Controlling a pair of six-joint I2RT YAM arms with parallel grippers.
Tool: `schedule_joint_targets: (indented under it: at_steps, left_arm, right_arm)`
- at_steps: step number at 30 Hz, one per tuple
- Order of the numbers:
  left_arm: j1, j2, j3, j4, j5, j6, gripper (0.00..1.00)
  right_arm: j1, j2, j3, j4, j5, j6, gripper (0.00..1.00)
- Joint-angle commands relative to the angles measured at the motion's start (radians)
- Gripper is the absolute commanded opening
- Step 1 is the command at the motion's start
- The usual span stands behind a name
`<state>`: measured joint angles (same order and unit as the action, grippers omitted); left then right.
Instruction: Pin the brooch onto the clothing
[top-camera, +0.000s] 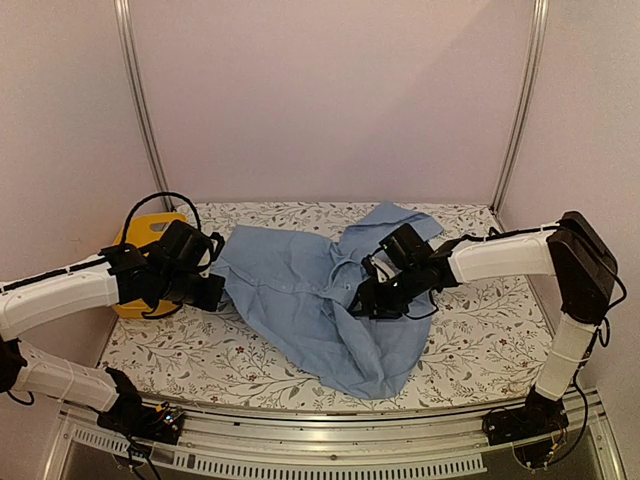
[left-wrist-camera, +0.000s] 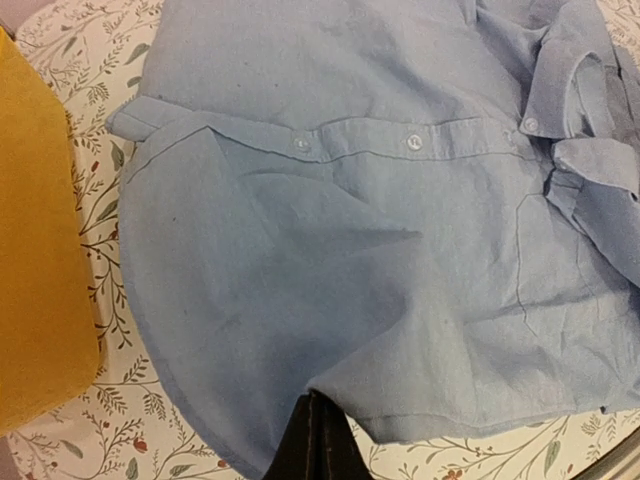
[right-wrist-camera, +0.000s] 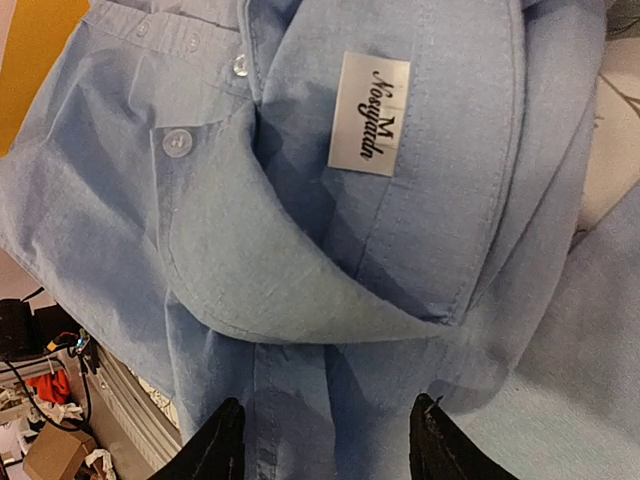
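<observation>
The light blue shirt (top-camera: 320, 300) lies crumpled across the middle of the table. My left gripper (top-camera: 212, 292) is at its left edge; in the left wrist view (left-wrist-camera: 318, 435) its fingers are closed together on the shirt's hem (left-wrist-camera: 340, 400). My right gripper (top-camera: 368, 305) hovers over the collar area with its fingers (right-wrist-camera: 215, 445) about half open and closing on the fabric between them. The collar (right-wrist-camera: 300, 290) and a white size label (right-wrist-camera: 368, 112) show in the right wrist view. The brooch is not visible in any view.
A yellow basket (top-camera: 150, 235) stands at the table's left behind my left arm, and shows at the left edge of the left wrist view (left-wrist-camera: 40, 260). The table has a floral-patterned cover (top-camera: 480, 340). Metal posts rise at the back corners.
</observation>
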<state>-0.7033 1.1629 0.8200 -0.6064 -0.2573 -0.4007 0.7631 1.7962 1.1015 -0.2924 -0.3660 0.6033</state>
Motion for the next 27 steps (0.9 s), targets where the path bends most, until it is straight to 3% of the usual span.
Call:
schedule_joint_targets:
  at_steps: [1, 3, 7, 8, 14, 20, 27]
  left_arm:
    - [-0.01, 0.0, 0.016, -0.005, 0.005, 0.011, 0.0]
    - [-0.01, -0.004, 0.013, -0.004, 0.002, 0.013, 0.0]
    - [-0.01, -0.01, 0.011, -0.004, 0.004, 0.009, 0.0]
    - [-0.011, -0.012, 0.01, -0.004, 0.004, 0.007, 0.0]
    - [-0.031, -0.023, -0.017, -0.001, 0.089, -0.077, 0.0]
    - [-0.155, -0.049, -0.057, -0.036, 0.091, -0.183, 0.0]
    - [-0.263, -0.01, -0.066, -0.087, 0.182, -0.225, 0.0]
  right_arm:
    - [0.038, 0.065, 0.03, 0.105, -0.137, 0.007, 0.53]
    - [0.052, 0.078, 0.046, 0.1, -0.14, 0.001, 0.41]
    - [0.041, 0.055, 0.064, 0.041, -0.029, 0.006, 0.02]
    - [0.033, 0.036, 0.064, 0.025, 0.009, 0.008, 0.0]
    - [-0.053, -0.163, 0.015, -0.158, 0.275, 0.052, 0.0]
    - [-0.157, -0.349, -0.058, -0.507, 0.413, 0.06, 0.0]
    - [-0.215, -0.459, -0.159, -0.695, 0.465, 0.085, 0.0]
